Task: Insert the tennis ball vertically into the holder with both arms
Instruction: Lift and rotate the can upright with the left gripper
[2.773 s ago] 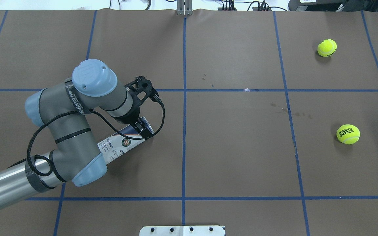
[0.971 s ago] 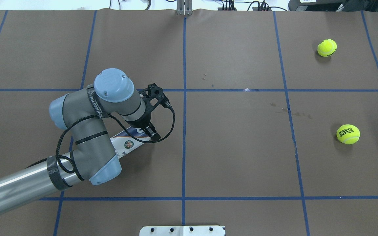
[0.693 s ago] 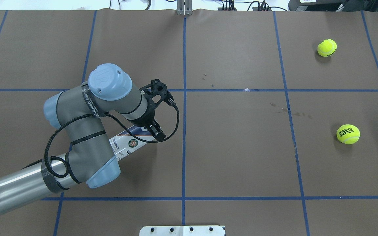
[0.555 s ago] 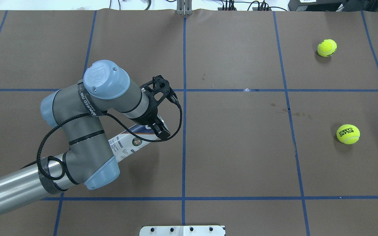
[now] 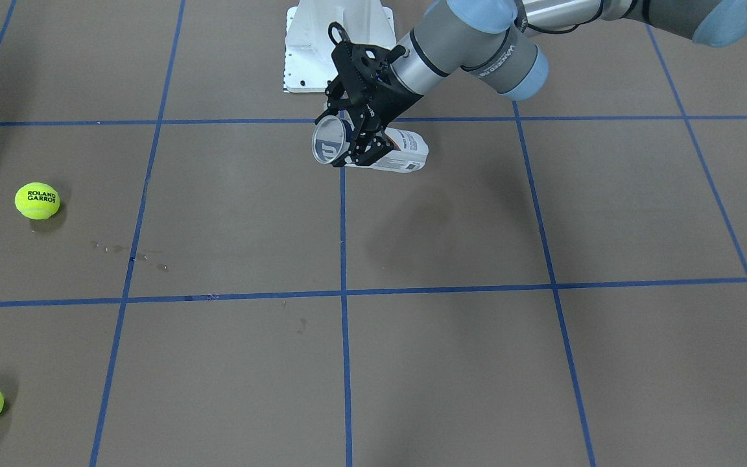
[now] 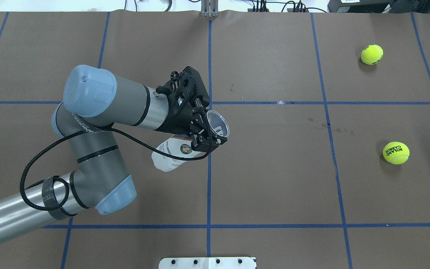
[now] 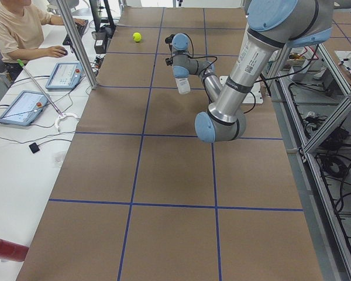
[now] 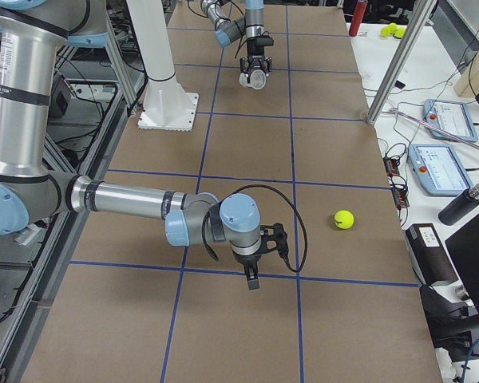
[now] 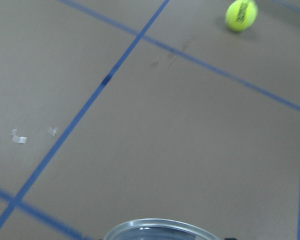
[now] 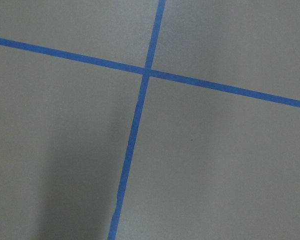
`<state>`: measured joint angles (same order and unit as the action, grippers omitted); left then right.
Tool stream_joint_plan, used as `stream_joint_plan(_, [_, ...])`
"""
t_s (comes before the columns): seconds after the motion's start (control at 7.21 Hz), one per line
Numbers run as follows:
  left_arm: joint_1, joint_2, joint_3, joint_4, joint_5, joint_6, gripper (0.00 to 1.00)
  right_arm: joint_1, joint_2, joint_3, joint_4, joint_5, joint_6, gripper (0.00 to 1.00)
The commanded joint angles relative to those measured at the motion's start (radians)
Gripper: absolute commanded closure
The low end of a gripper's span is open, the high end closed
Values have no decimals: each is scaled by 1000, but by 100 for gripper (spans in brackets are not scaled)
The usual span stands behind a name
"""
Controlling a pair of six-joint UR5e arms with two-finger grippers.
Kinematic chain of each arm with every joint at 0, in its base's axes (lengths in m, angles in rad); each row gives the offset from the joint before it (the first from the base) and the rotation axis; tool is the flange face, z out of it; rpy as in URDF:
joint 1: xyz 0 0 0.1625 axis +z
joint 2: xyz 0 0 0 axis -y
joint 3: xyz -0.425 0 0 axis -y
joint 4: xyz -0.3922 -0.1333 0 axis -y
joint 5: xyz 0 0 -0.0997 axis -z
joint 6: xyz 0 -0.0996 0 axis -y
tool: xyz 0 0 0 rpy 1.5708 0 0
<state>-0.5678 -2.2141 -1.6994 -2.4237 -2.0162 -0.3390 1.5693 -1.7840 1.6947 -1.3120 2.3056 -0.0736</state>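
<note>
While left fingers (image 6: 203, 142) clamp one holder (image 6: 170, 157) | two balls (image 6: 372, 54) (image 6: 396, 152) | right fingers (image 8: 252, 280): cannot tell

Clear holder (image 6: 166, 162), white-navy label, held aloft, tilted, mouth upward; near tennis ball (image 6: 396, 152), far tennis ball (image 6: 372, 54) well away.

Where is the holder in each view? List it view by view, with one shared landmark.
Front-facing: holder top centre, tilted, in the left gripper.
Overhead: left of centre, mouth toward upper right.
Exterior left: far, top centre.
Exterior right: far, top centre.
Left wrist: only its rim, bottom edge.
Right wrist: not in it.
Shared landmark: white pedestal base, in all four exterior views.
</note>
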Motion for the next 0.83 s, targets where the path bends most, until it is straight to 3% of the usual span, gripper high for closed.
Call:
stream_joint_plan(0.0, [2,-4,33,-312,8,-61,41,0,0,0,0,0,0,0])
stream_joint_plan(0.14, [5,-4,79,-445,28,-61,41,0,0,0,0,0,0,0])
stream_joint_plan(0.42, [9,-91,371,-863,40,-63,41,0,0,-1,-1,2,0,0])
stream_joint_plan(0.69, [12,-173,502,-1021,143,-87,41,0,0,2,0,2,0,0])
